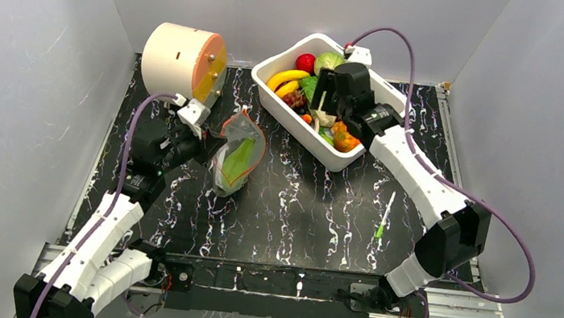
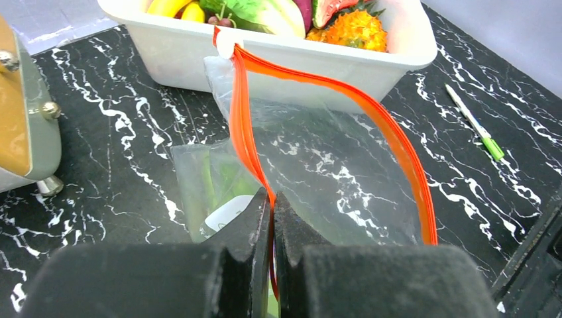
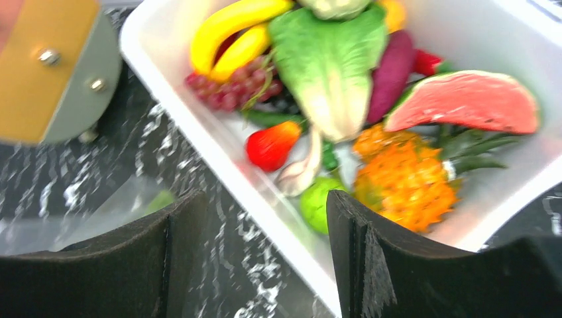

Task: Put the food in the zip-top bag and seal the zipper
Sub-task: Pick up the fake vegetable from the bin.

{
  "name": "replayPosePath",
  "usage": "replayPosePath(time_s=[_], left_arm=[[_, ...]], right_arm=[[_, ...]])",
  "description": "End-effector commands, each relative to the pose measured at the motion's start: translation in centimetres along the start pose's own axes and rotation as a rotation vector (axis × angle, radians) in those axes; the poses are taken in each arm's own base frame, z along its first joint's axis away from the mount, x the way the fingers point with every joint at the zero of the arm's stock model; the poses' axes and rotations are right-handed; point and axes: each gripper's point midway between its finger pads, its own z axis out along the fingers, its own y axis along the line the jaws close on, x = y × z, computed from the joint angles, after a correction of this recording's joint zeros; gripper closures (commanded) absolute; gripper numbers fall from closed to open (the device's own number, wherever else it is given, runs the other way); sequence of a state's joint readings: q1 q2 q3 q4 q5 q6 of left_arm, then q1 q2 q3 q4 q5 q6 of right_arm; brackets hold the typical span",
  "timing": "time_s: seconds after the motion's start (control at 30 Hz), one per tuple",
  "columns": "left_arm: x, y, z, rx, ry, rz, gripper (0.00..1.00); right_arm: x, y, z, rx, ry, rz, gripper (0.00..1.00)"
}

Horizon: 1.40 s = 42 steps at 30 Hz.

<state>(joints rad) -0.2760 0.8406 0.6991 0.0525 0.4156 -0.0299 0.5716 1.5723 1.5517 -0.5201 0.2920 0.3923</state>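
Two grippers: left gripper [image 2: 272, 199] pinches zipper [image 2: 242, 119], right gripper [image 3: 265, 212] gapes over tub [image 1: 291, 121]; cylinder [image 1: 173, 58], perhaps pen [image 1: 383, 218], nearby.

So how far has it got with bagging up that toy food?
Barely started. Done: one green toy piece lies inside the clear plastic zip-top bag. In hand: the left jaws pinch its orange-red zipper strip, mouth open; the right jaws stand open and empty above the white rectangular tub. Left: the yellow banana and other pieces there, then sealing.
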Motion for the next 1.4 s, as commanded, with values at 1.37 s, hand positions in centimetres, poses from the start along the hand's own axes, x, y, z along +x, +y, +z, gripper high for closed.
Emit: replayPosePath(time_s=[1.37], left_arm=[[1.8, -3.9, -1.4, 0.151, -0.066, -0.005, 1.00]], right_arm=[[-0.5, -16.6, 20.3, 0.221, 0.058, 0.014, 0.55]])
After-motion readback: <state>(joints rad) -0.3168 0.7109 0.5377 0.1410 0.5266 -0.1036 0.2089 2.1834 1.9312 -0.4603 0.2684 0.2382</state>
